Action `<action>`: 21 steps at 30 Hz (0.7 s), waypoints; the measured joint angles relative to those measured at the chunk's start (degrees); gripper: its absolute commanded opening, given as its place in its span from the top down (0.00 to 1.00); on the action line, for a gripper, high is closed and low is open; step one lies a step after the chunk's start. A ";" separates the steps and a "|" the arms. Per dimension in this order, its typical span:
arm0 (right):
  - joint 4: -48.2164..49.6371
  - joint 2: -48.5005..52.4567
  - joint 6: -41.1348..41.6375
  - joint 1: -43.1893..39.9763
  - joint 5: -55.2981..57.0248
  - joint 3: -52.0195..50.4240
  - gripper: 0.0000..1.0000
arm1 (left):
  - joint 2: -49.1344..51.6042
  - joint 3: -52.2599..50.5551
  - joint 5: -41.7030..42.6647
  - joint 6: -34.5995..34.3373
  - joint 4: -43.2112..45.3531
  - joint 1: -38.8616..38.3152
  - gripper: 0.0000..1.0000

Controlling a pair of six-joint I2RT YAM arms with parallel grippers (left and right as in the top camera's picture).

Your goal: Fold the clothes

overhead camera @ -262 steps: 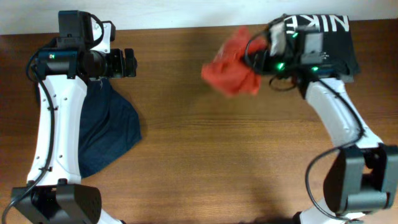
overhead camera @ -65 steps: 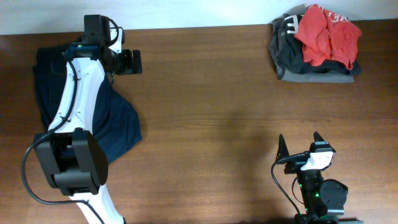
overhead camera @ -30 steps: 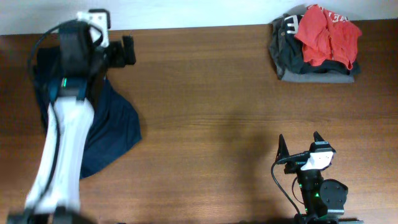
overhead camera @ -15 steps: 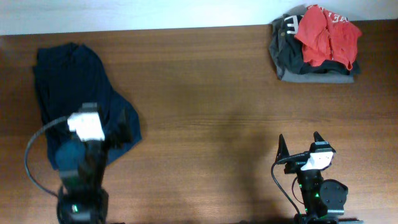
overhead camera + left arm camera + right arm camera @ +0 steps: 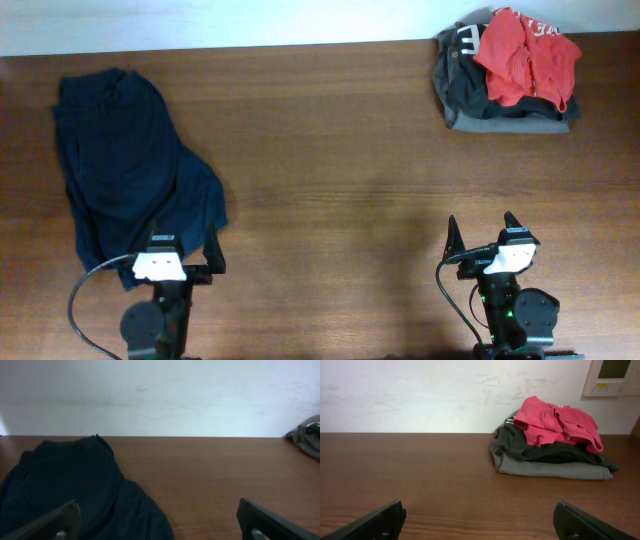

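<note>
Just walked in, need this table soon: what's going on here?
Nothing is being handled right now. Both arms sit at the near edge of the table, the left gripper and right gripper open and empty. The navy garment lies rumpled, unfolded, on the left. The red T-shirt sits bunched atop a black shirt and grey garment at the far right corner.

Garment [image 5: 125, 170] left; T-shirt [image 5: 525, 55] atop pile [image 5: 505, 120] right

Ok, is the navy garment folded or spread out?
Spread out: the navy garment lies loose and rumpled on the table, edges uneven, no neat fold.
</note>
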 measured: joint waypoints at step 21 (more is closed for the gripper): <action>0.00 0.00 -0.02 0.00 0.00 0.00 0.01 | -8.66 -2.32 0.00 0.46 -7.08 0.00 0.01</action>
